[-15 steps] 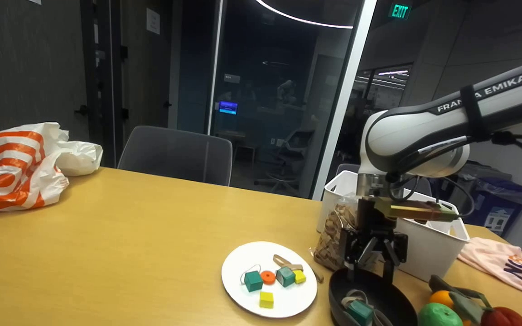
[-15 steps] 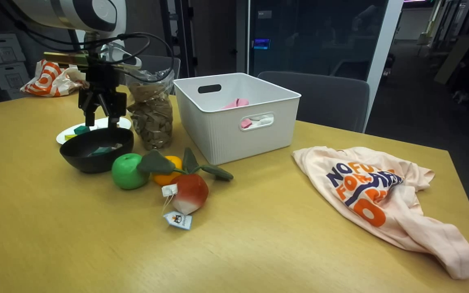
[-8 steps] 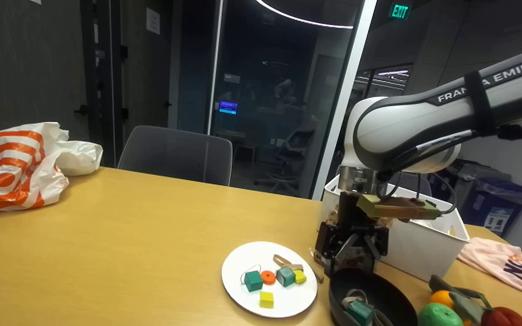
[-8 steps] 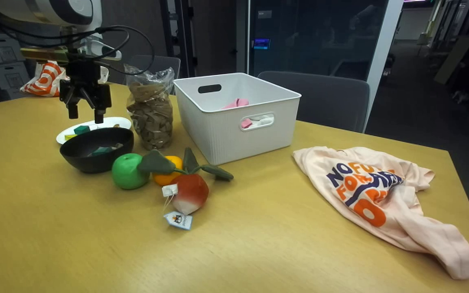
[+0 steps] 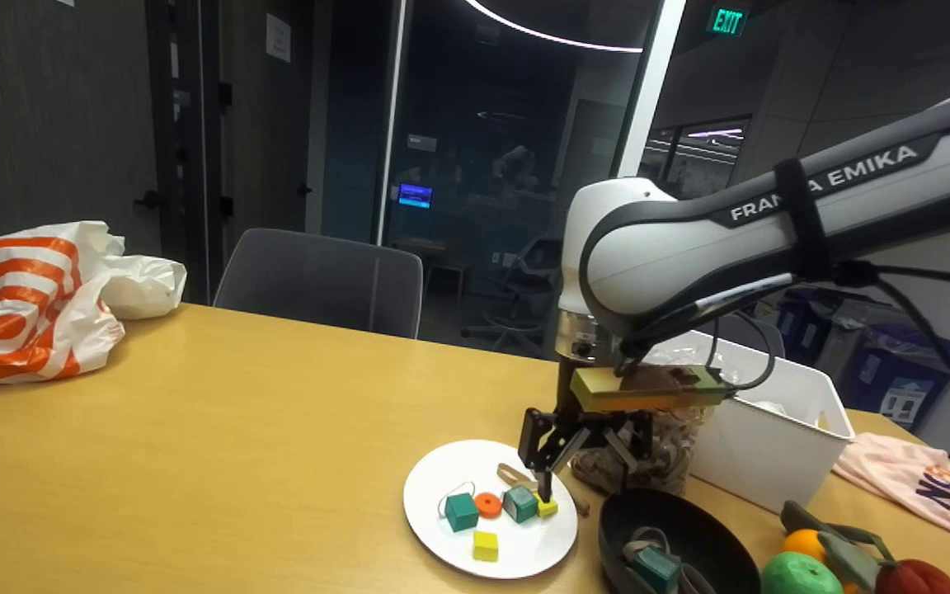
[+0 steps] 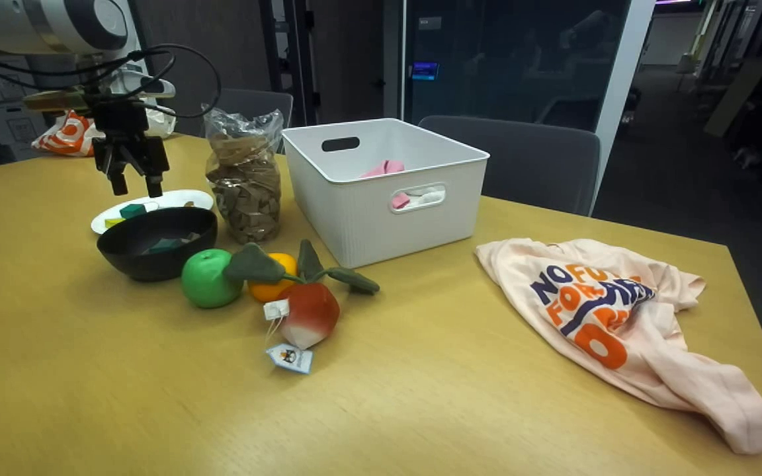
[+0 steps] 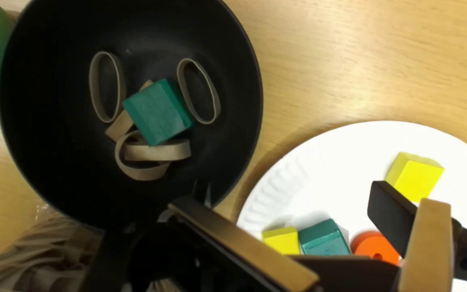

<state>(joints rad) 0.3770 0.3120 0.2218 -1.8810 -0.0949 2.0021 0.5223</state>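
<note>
- Pincer (image 6: 137,194): spread, empty, near the plate (image 5: 450,474).
- Bowl (image 7: 55,121): green block (image 7: 158,111), bands (image 7: 158,152) already in.
- Still on plate: two green blocks (image 5: 462,513), two yellow blocks (image 5: 486,547), disc (image 5: 488,506), band (image 5: 516,471).

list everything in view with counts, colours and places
Table: 1, yellow, foreground
Bowl: 1, black, on table
Plate: 1, white, beside bowl
Green blocks: 3, green, two on plate, one in bowl
Yellow blocks: 2, yellow, on plate
Disc: 1, orange, on plate
Bands: several, tan, bowl and plate
Bin: 1, white, on table
Transparent bag: 1, brown contents, beside bin
Apple: 1, green, beside bowl
Orange fruit: 1, orange, beside apple
Radish: 1, mostly red, near apple
Cloth: 1, pink, on table
Shopping bag: 1, white and orange, on table
Chairs: at least 2, grey, behind table
Exit sign: 1, green, background
Robot arm: 1, white, above table
Jaws: pair, black, open, near plate
</note>
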